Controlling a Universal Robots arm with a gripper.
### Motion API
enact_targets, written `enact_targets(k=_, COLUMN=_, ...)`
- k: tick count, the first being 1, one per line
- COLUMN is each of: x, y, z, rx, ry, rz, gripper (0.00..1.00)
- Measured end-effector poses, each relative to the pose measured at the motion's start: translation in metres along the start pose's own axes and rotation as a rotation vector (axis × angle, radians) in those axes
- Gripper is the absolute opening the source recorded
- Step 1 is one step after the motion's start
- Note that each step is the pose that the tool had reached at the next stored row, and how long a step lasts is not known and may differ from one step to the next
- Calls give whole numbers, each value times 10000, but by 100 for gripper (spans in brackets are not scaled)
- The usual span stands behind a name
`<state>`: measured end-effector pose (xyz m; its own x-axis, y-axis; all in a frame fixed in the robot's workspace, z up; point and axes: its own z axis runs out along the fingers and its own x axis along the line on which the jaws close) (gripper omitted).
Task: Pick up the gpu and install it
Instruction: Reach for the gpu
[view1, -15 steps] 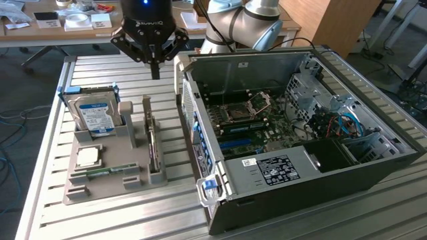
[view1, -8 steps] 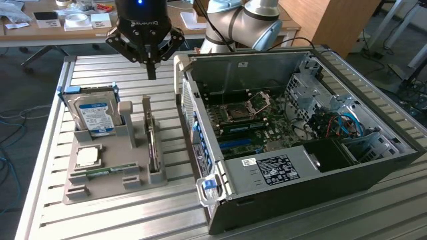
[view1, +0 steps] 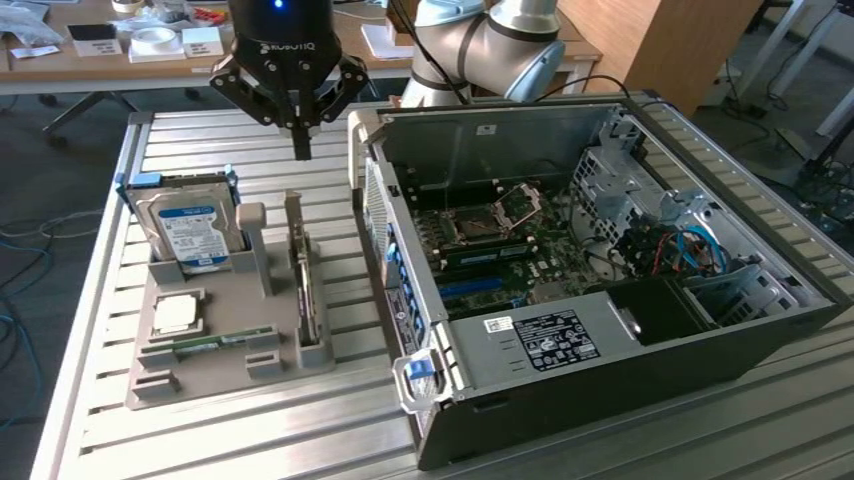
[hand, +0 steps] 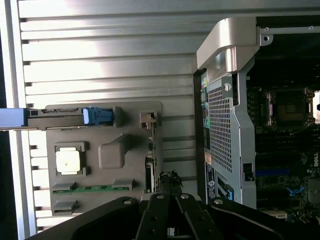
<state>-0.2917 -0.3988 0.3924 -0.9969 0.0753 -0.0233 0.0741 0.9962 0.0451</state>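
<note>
**End effector clenched and empty, card not yet picked up**

End effector (view1: 302, 150) hangs above the far end of the grey holder (view1: 200, 375), its fingers pinched together with nothing between them. From my seat it reads as hovering over the part, touching nothing.

The gpu (view1: 306, 290) stands on its edge in the holder's slot nearest the computer case (view1: 574, 340), propped between two grey posts. It is a thin card seen almost edge-on, so I cannot make out its cooler or bracket clearly. The end effector sits beyond the card's far end and higher up, apart from it.

On the exterior view's left of the card, the same holder carries a hard drive (view1: 194, 230) upright at the far end, a square processor chip (view1: 176, 312) lying flat, and a slim memory stick (view1: 214, 343) nearer to me. All of it rests on the slatted worktop (view1: 267, 440).

The case lies open on the exterior view's right, its motherboard (view1: 507, 260) exposed. I see no card seated in the lower slots.

My judgement: nothing of the task is done. The card sits in its holder, ungrasped, so both the pick-up and the install remain.
</note>
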Motion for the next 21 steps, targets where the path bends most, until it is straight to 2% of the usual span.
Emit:
enact_targets(k=7, x=2, y=-2, z=0, rx=-1, ry=0, rz=0, gripper=11)
enact_targets(k=13, x=60, y=-10, z=0, rx=1, ry=0, rz=1, gripper=11)
enact_targets(k=21, x=135, y=-61, z=6, rx=0, ry=0, rz=0, gripper=11)
